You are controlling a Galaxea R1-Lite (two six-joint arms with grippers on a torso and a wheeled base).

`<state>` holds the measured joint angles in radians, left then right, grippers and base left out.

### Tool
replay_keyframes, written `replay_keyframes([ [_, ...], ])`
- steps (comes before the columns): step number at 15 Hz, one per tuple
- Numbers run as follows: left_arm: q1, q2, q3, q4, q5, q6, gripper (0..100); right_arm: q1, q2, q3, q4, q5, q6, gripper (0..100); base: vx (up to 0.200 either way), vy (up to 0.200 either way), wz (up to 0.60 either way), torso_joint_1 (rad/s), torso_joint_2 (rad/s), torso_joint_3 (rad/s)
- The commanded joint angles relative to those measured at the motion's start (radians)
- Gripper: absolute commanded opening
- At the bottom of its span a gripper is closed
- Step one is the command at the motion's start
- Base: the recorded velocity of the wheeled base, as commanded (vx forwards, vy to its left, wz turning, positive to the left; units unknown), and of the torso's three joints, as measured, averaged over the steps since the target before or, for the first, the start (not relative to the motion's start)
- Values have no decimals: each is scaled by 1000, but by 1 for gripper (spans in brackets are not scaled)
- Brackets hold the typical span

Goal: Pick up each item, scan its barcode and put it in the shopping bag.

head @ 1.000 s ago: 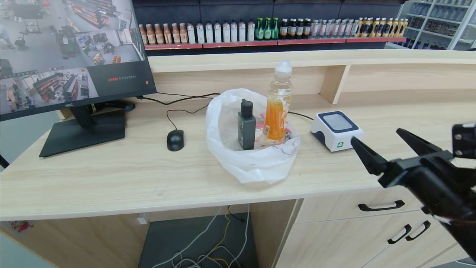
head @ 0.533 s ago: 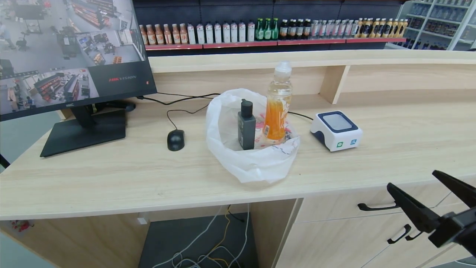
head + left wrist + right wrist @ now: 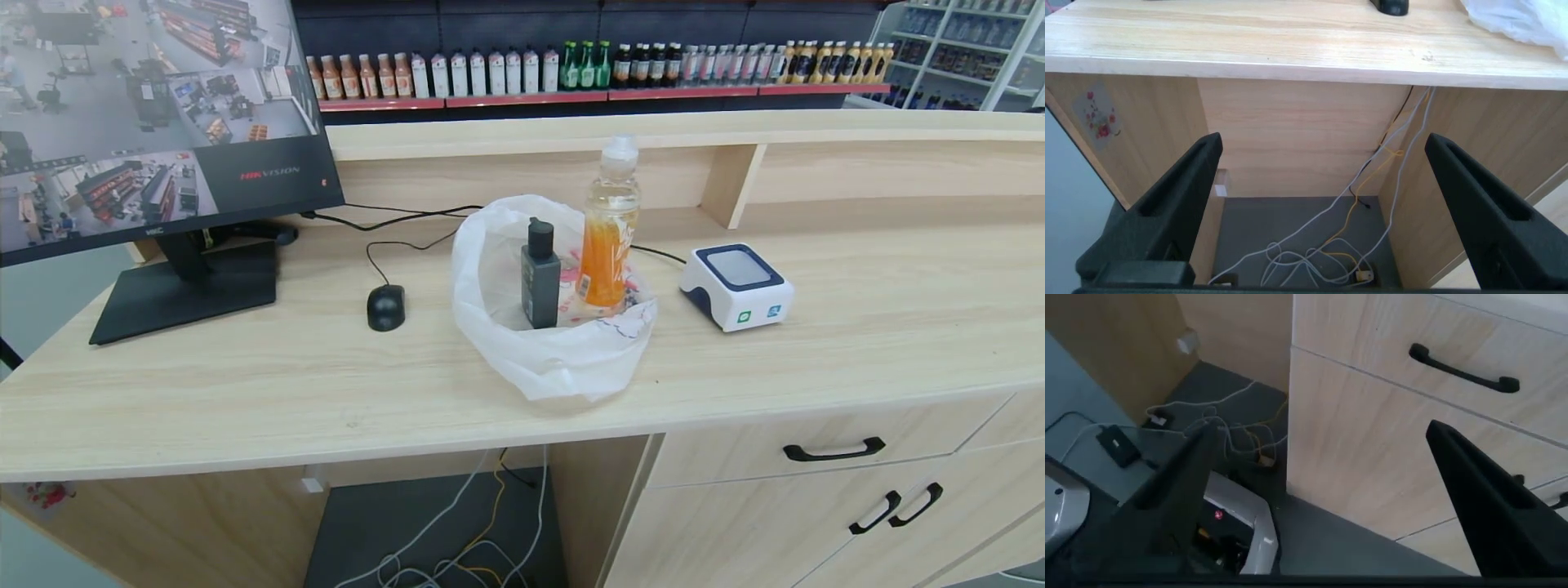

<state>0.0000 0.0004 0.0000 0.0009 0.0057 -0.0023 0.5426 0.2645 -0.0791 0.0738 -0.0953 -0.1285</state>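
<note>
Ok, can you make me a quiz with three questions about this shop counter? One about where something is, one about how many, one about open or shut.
1. Where is the scanner?
A) on the counter beside the shopping bag
B) inside the bag
C) on the floor

2. How many bottles stand in the bag?
A) none
B) two
C) five

3. The left gripper has its fingers:
A) shut tight
B) shut on a bottle
C) open and empty

Answers:
1 A, it sits next to the bag.
2 B, a dark bottle and an orange bottle.
3 C, they are wide apart with nothing between them.
</note>
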Motion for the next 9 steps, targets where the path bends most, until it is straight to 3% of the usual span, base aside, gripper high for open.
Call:
replay_keyframes([
  [1,0,0,0,-1,0,-1,100,22,-218,-24,78,5,-11,100,0,0,0,0,0,0],
  [4,0,0,0,-1,0,-1,100,-47,-205,-24,78,0,-3,100,0,0,0,0,0,0],
  [7,0,0,0,1,0,-1,100,-257,-154,-24,78,3,12,100,0,0,0,0,0,0],
  [9,0,0,0,1,0,-1,100,-317,-159,-24,78,5,13,100,0,0,0,0,0,0],
])
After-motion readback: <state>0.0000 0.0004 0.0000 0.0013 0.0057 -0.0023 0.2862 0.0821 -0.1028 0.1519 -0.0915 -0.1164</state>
